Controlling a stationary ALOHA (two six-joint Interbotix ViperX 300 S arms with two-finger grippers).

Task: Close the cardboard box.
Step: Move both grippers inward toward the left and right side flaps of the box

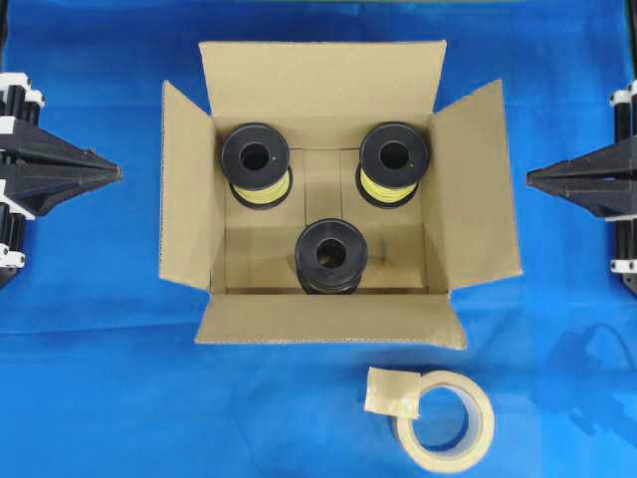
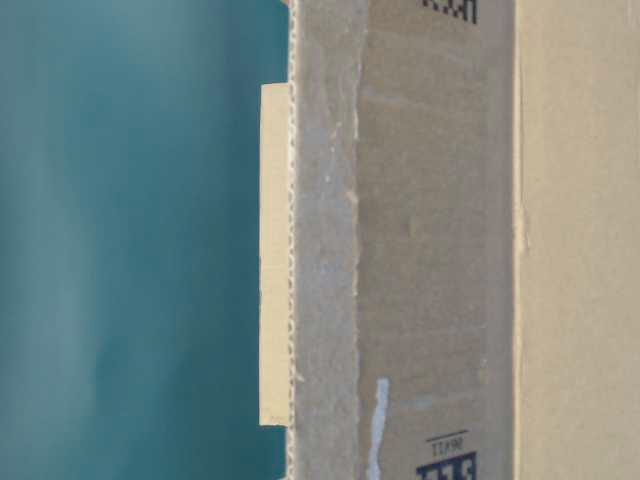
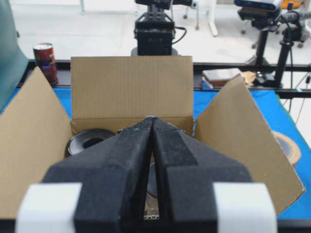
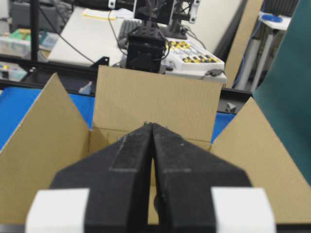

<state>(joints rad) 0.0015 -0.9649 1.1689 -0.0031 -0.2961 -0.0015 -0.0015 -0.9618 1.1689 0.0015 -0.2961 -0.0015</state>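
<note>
The cardboard box [image 1: 318, 90] stands open in the middle of the blue table, all four flaps spread outward. Inside stand three black spools: one at the back left [image 1: 256, 159], one at the back right [image 1: 394, 157] and one at the front [image 1: 331, 255]. My left gripper [image 1: 117, 172] is shut and empty, clear of the left flap [image 1: 184, 199]. My right gripper [image 1: 530, 179] is slightly open and empty, just off the right flap [image 1: 476, 184]. In the left wrist view the left gripper [image 3: 152, 119] points into the box [image 3: 131, 87]. The right gripper [image 4: 152, 124] faces the box [image 4: 155, 97] from the other side.
A roll of beige tape [image 1: 448, 418] with a loose end lies in front of the box at the right. The table-level view is filled by the box wall [image 2: 430, 250] with a pale tape strip [image 2: 275, 255]. A can [image 3: 46, 58] stands beyond the table edge.
</note>
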